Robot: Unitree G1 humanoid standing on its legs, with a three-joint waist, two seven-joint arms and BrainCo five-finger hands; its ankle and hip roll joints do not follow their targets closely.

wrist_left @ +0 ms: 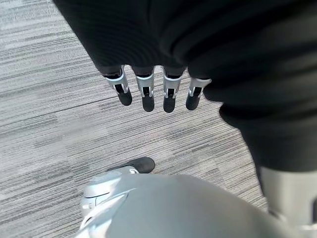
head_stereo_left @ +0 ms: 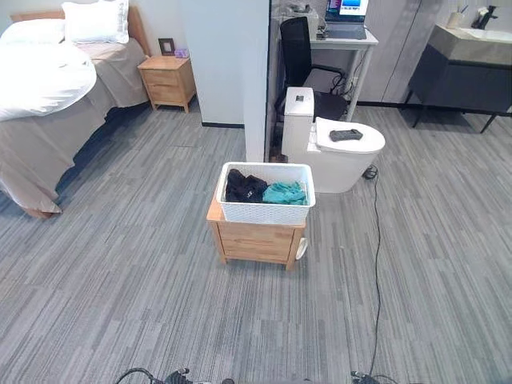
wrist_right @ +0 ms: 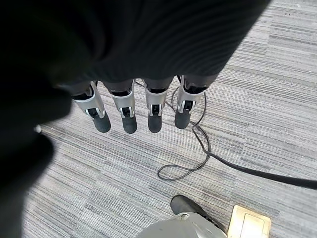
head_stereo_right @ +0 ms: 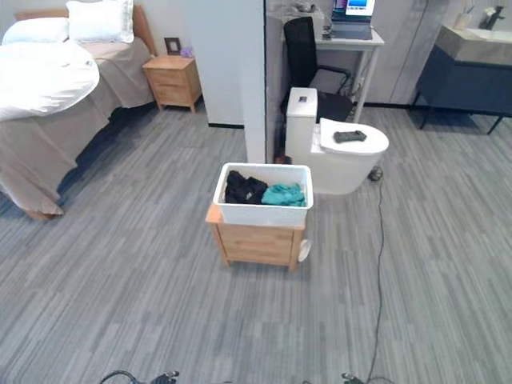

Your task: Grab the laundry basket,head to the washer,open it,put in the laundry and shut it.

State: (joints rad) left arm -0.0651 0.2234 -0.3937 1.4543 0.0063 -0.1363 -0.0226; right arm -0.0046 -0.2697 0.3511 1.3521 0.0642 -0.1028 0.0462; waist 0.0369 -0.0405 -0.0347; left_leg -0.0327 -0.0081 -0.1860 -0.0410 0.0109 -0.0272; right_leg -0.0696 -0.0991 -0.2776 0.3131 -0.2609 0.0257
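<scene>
1. The white laundry basket (head_stereo_left: 266, 194) sits on top of a low wooden cabinet (head_stereo_left: 256, 238) standing on the grey striped floor (head_stereo_left: 120, 280).
2. Inside the laundry basket lie a black garment (head_stereo_left: 243, 187) on the bed side and a teal garment (head_stereo_left: 285, 193) on the toilet side, the two touching in the middle.
3. The left hand (wrist_left: 148, 91) hangs over the floor, well apart from the laundry basket, its fingers (wrist_left: 147, 96) straight and slightly spread, the thumb away from them, holding nothing.
4. The right hand (wrist_right: 141, 114) likewise hangs over the floor, fingers (wrist_right: 129, 116) straight and side by side, thumb apart, holding nothing.
5. Just behind the laundry basket rises a white partition wall (head_stereo_left: 254, 80).
6. Behind the laundry basket and to its right stands a white toilet (head_stereo_left: 336, 156) with its lid down; a small dark object (head_stereo_left: 345, 134) rests on the lid.
7. Further back past the toilet, a black chair (head_stereo_left: 300, 56) is drawn up to a white tabletop (head_stereo_left: 348, 38) carrying a laptop (head_stereo_left: 346, 18).
8. Far right of the laundry basket is a dark vanity with a sink (head_stereo_left: 468, 68).
9. Far left of the laundry basket stands a bed (head_stereo_left: 56, 96) with white pillows, and beside the bed a wooden nightstand (head_stereo_left: 166, 82).
</scene>
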